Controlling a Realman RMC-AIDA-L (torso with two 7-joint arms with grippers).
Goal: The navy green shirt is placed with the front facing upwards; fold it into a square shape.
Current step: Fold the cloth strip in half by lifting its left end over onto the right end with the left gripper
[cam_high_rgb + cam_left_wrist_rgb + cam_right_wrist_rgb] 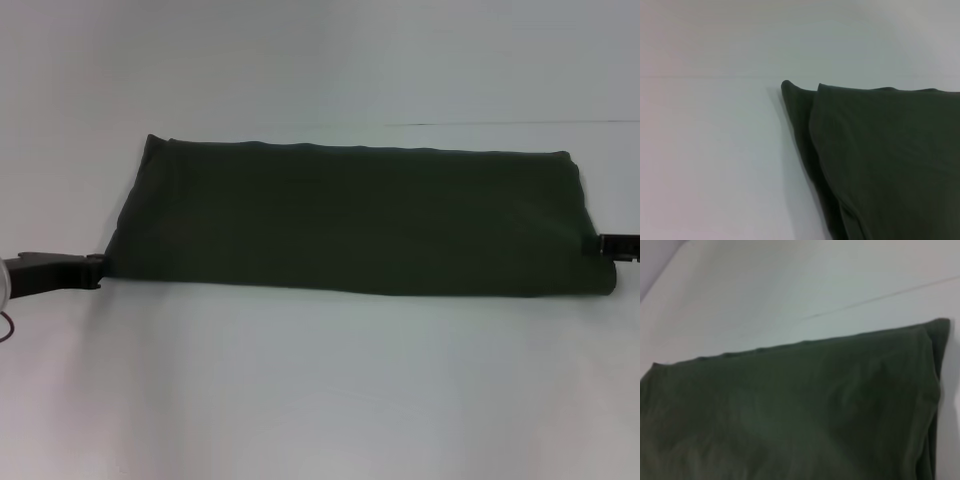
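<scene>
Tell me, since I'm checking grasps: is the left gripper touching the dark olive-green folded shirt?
Touching. In the head view the left gripper meets the near left corner of the shirt with no gap visible.

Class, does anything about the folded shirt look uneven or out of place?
The shirt is a long band, not square. At its left end, an under layer sticks out past the top layer, so the edges don't line up.
</scene>
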